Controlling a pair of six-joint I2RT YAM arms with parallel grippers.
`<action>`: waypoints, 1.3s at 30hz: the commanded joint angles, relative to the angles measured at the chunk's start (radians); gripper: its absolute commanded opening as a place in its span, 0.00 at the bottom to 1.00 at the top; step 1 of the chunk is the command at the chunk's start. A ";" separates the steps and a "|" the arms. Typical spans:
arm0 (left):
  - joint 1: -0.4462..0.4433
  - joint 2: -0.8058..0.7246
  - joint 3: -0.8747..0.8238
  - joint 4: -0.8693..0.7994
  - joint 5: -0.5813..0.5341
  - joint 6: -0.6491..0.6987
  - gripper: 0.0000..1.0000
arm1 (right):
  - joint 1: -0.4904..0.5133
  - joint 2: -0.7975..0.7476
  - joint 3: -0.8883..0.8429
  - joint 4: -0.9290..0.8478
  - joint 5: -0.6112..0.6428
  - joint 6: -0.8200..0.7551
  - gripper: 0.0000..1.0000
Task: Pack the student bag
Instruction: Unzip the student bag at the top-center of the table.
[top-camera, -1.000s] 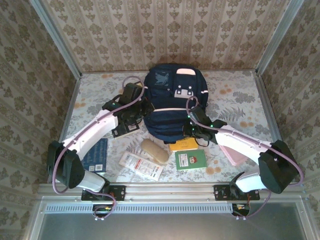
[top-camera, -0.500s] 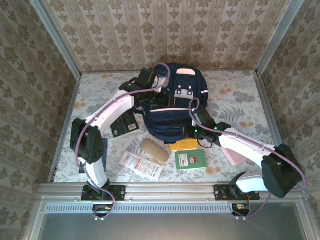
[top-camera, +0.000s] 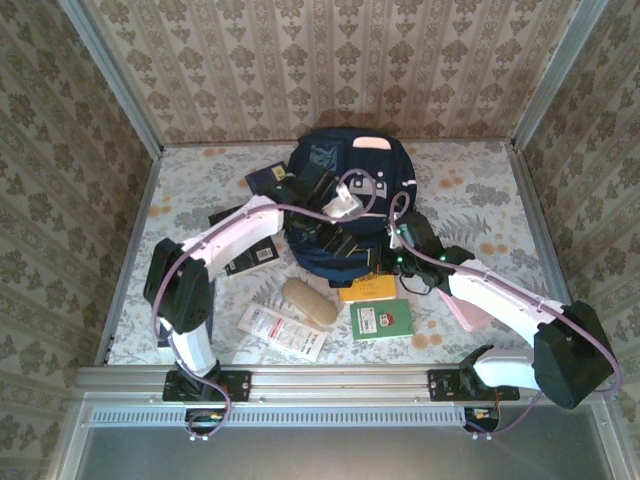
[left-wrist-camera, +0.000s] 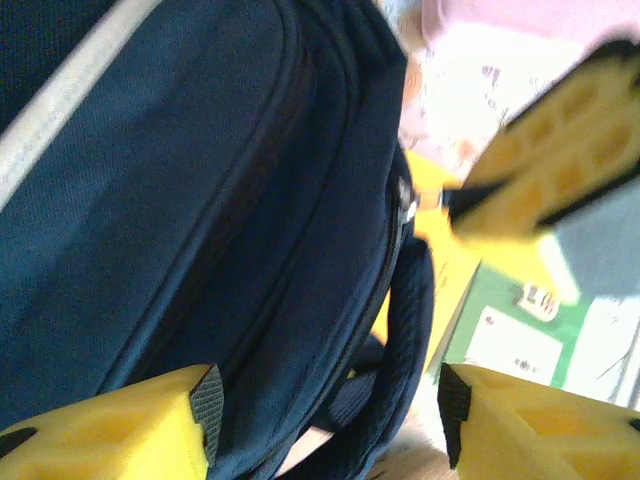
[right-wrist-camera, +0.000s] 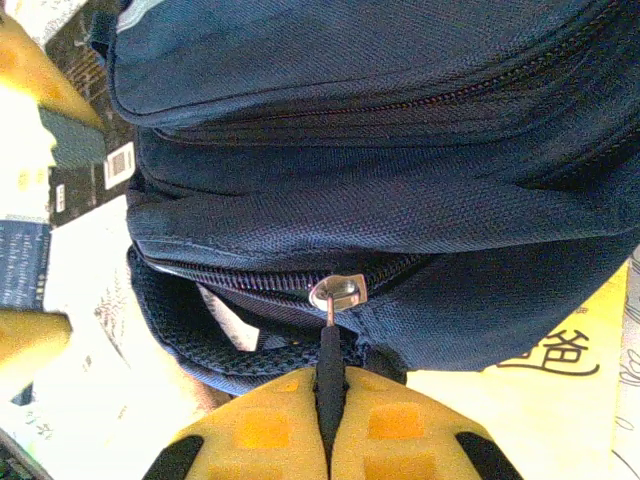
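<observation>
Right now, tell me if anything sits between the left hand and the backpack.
Nothing visible does. The left hand is open just above the backpack, facing mostly its blue fabric. The right hand is shut on the zipper pull.

We see the student bag (right-wrist-camera: 380, 190) in navy blue, with a pale pink-white stripe and white patches. It has a silver zip slider (right-wrist-camera: 338, 291) and a black zip pull (right-wrist-camera: 327, 360). The left end effector (left-wrist-camera: 325, 415) and right end effector (right-wrist-camera: 328, 425) are yellow, the left with black pads (left-wrist-camera: 207, 400). The surface (top-camera: 480, 190) is pale, printed with green ferns and orange blossoms. Towards its near edge we see a yellow book (top-camera: 365, 290), a green book (top-camera: 382, 320), a beige pouch (top-camera: 308, 300) and a pink case (top-camera: 462, 308). The walls (top-camera: 340, 60) carry beige damask stripes.
</observation>
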 joint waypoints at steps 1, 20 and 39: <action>-0.020 -0.062 -0.069 0.098 -0.076 0.253 0.64 | -0.015 -0.045 0.004 0.057 -0.068 -0.005 0.00; -0.091 0.063 -0.037 0.236 -0.263 0.333 0.62 | -0.042 -0.034 0.023 0.077 -0.143 0.016 0.00; -0.112 -0.108 -0.079 0.260 -0.398 0.401 0.00 | -0.095 -0.094 0.012 -0.015 0.016 -0.019 0.00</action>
